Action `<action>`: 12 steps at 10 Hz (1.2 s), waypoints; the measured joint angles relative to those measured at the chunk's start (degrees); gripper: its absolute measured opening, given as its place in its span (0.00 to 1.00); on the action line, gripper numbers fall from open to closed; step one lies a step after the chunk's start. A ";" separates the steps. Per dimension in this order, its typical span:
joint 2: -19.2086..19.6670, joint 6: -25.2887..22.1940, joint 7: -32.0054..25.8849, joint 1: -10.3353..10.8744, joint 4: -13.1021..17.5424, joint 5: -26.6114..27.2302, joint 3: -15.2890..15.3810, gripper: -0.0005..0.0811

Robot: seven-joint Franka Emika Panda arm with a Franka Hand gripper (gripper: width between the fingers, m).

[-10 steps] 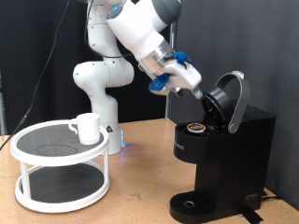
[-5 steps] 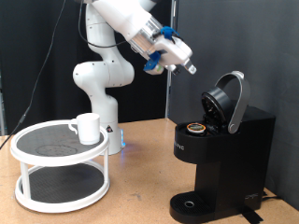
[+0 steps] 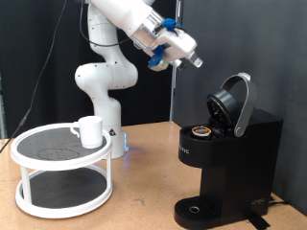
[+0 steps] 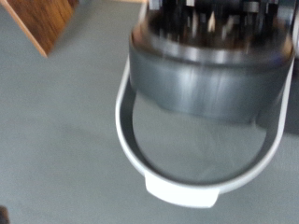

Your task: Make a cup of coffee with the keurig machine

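High above the black boxy keurig machine (image 3: 226, 144), lid open with a brown-topped pod (image 3: 201, 131) loaded, hangs the gripper (image 3: 196, 61), jaws' state unclear; the small white ceramic cup (image 3: 90, 130) sits on the left stand (image 3: 61, 172).

Blurred keurig machine (image 4: 207, 89), top edge cropped

The keurig machine (image 3: 225, 153) is a black boxy brewer standing at the exterior view's right, its rounded lid swung up and open. A brown-topped pod sits in the exposed chamber, and a round drip tray forms its base at the front. In the wrist view the machine (image 4: 207, 70) shows blurred, apparently from above, with its pale curved handle loop. The cup (image 3: 89, 130), a small plain white mug, stands upright on the top tier of a white round stand at the exterior view's left, well apart from the machine
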 joint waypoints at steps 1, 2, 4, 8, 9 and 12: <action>1.26 -1.48 0.01 0.54 2.06 0.99 0.30 0.91; 2.53 -2.74 0.04 1.13 4.05 1.39 0.66 0.91; 4.95 -3.96 0.29 2.14 7.55 2.06 1.83 0.91; 7.54 -4.54 2.90 2.35 10.32 2.09 3.15 0.91; 8.09 -6.50 4.07 2.18 10.85 2.88 2.68 0.91; 11.03 -10.26 6.73 2.47 14.99 3.23 3.01 0.91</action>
